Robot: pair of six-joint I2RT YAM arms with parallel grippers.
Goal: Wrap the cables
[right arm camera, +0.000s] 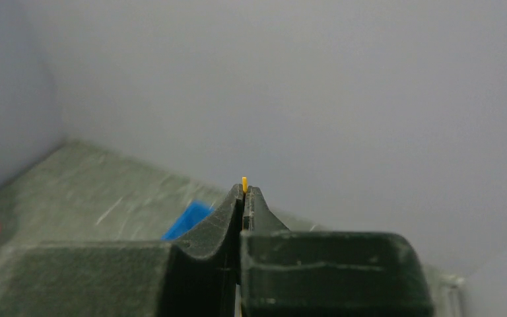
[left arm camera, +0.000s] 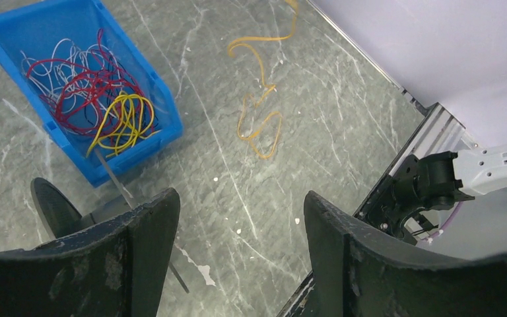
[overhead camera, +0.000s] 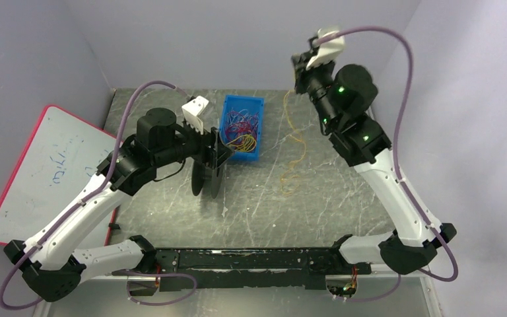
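The right tool (right arm camera: 244, 193) is closed on the very end of one yellow cable (overhead camera: 295, 142). Only a short yellow tip shows above the pinched fingers in the wrist view. That arm is raised high near the back wall, so the cable hangs from it and ends in loose loops on the bench (overhead camera: 171, 211), to the right of the blue bin (overhead camera: 224, 125). The other cables (left arm camera: 99, 99), red, white and yellow, lie tangled inside the bin. The left tool (left arm camera: 237, 198) is wide open and holds nothing. It hovers well above the bench just beside the bin's near left corner, well apart from the hanging strand. The main risk, as I judge it, is the grip: the wire is string-thin and held by its last bit, so any tug could pull it out and drop the whole length. Such a tug could come from a loop dragging on the bench or from the left tool catching the wire low down. The loops on the bench cross one another, and lifting or winding them without first straightening the run could draw them into a knot. A hanging wire also sways, so the left tool may close on air if it reaches in fast. On its way across, the left tool passes close to the bin and could nudge it or snag the cables in it.
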